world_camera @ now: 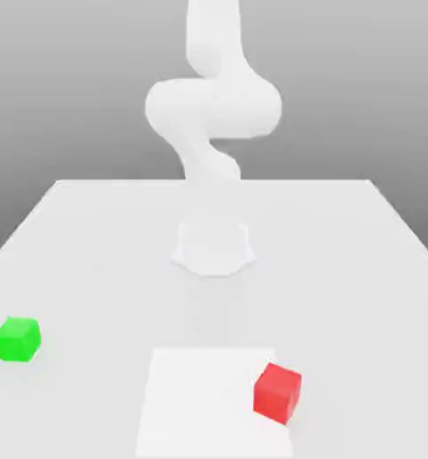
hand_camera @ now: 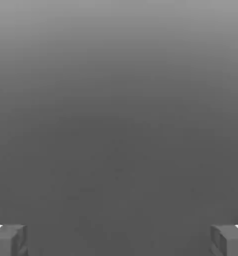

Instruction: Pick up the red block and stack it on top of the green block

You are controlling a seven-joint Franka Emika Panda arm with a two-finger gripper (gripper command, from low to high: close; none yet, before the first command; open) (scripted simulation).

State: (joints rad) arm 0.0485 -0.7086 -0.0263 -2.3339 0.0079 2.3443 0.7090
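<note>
The pincer [hand_camera: 119, 241] stands wide open, holding nothing; the red block [world_camera: 276, 394] and green block [world_camera: 18, 340] sit well apart on the tabletop [world_camera: 91, 269], both away from it; the step seems to be approaching red, which calls for lowering open fingers astride it.

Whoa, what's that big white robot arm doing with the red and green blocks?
Right now it isn't holding anything. The robot's hand is wide open with nothing between its fingers. The red block sits over the edge of a white square, toward the exterior view's right. The green block sits apart from it, on the table at the exterior view's left. The job is to stack red on top of green, and that isn't done yet.
</note>
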